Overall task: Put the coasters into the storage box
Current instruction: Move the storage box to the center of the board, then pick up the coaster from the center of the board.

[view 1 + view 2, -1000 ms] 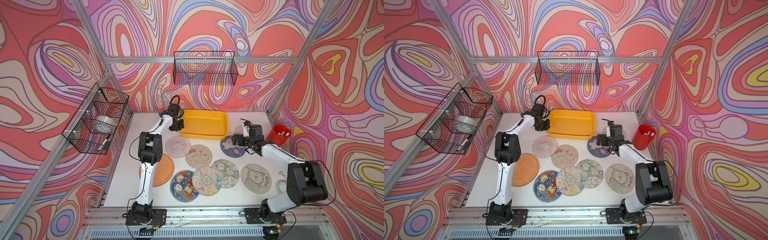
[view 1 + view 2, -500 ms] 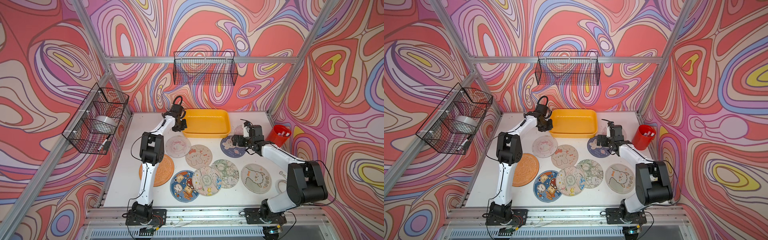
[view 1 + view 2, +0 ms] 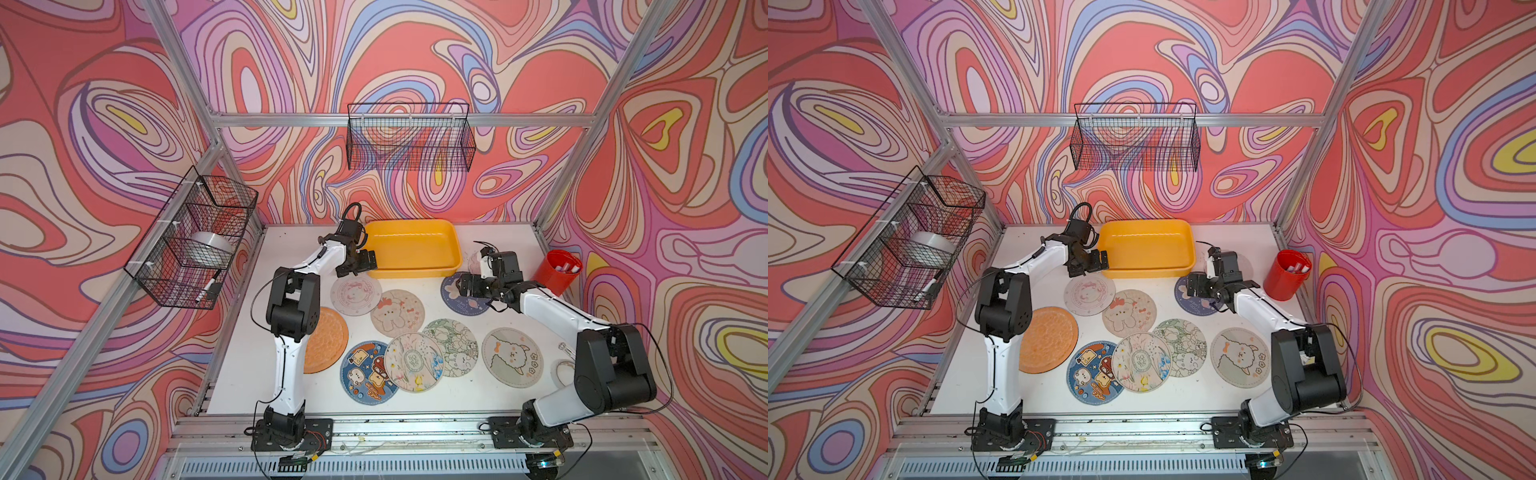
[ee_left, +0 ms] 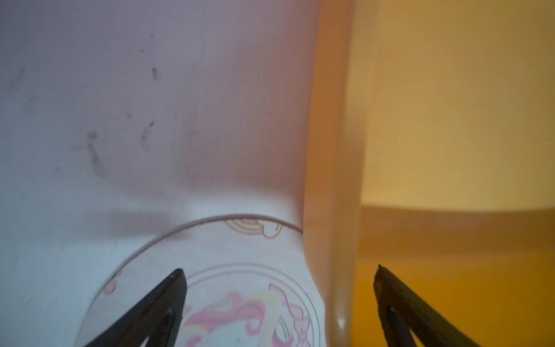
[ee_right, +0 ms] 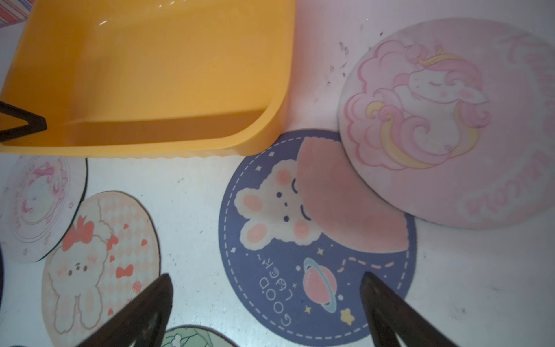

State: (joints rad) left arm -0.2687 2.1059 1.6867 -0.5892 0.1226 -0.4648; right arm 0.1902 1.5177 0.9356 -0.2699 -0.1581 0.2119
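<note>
Toward the counter's (image 3: 241,353) far edge sits the yellow storage box (image 3: 411,272), and the coasters (image 3: 397,318) lie flat in front of it. The left end effector (image 4: 279,270) is spread astride the box's rim. The right end effector (image 5: 267,278) is spread above a blue coaster (image 5: 318,255).

A red cup (image 3: 557,271) stands near the white table's (image 3: 249,353) right edge. Two black wire baskets (image 3: 409,139) hang on the walls. The side basket (image 3: 183,266) holds a white bowl (image 3: 206,249).
</note>
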